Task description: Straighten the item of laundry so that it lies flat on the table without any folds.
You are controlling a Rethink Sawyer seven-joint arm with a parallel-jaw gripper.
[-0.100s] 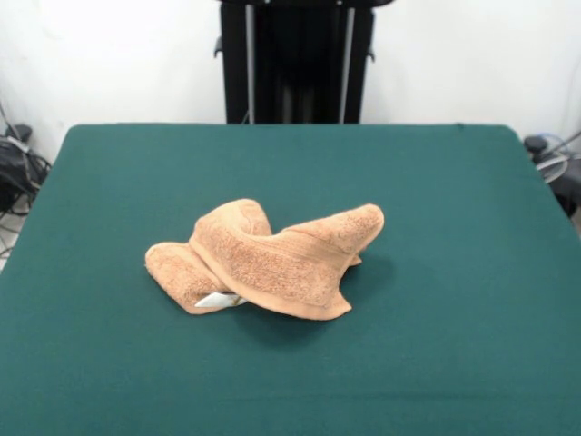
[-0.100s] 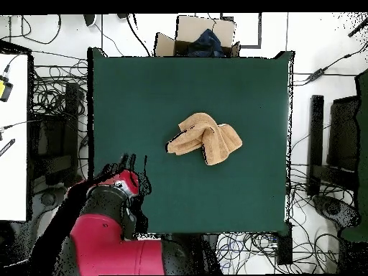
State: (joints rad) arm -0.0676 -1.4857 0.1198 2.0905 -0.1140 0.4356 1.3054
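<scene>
The towel (image 1: 263, 259) is seen crumpled in a heap near the middle of the green bench (image 1: 436, 363), far from flat. In the front view it is bunched into several thick rolls: one lobe is pushed out at the left, a broad fold is draped across the middle, and another rolled end is raised toward the upper right. A woven border band is visible along the middle fold. A small white tag (image 1: 221, 299) is seen sticking out from under the lower left edge of the heap, lying on the felt. A shadow is cast on the bench beneath the towel's right side. In the overhead view the towel (image 2: 205, 138) is placed a little above and right of the bench's centre, well apart from every edge, with bare green surface (image 2: 144, 86) all around it. The red and black arm (image 2: 108, 241) is drawn back at the lower left corner of the bench in the overhead view, with the end effector (image 2: 123, 172) held over the bench's edge, well apart from the towel. Whether the end effector is released or clenched cannot be told; nothing is seen held in it. In the front view only the black pedestal (image 1: 295, 59) is seen behind the bench.
</scene>
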